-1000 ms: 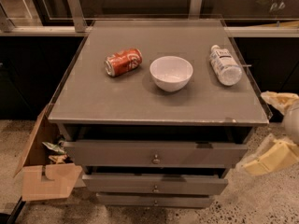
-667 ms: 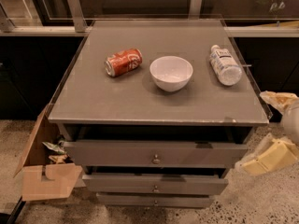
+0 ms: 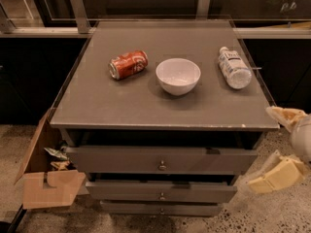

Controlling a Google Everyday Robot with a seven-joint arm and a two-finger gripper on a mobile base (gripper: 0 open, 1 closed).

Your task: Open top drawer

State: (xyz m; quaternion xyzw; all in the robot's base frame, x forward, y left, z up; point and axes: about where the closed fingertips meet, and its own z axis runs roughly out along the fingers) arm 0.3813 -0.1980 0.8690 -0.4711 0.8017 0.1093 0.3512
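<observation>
Grey top drawer (image 3: 116,159), with the gripper (image 3: 265,148) off at its 3 o'clock.
The drawer sits at 6 o'clock under the tabletop (image 3: 97,106), its metal knob (image 3: 162,166) centred and a dark gap above its front. The gripper hangs beside the cabinet's right corner, well apart from the knob, its cream fingers (image 3: 278,175) spread wide and holding nothing, probably to be ready to close on the knob. A can (image 3: 128,64), bowl (image 3: 178,75) and bottle (image 3: 233,68) rest on top.

On the cabinet top (image 3: 146,106) the can (image 3: 128,64) lay left, bowl (image 3: 178,75) in the middle, bottle (image 3: 233,68) right. The top drawer (image 3: 121,159) sat right under it, with two slimmer drawers (image 3: 126,191) stacked below. A cardboard box (image 3: 48,188) was on the floor to the left, and the gripper (image 3: 272,149) was off the right front corner, clear of the drawers.
</observation>
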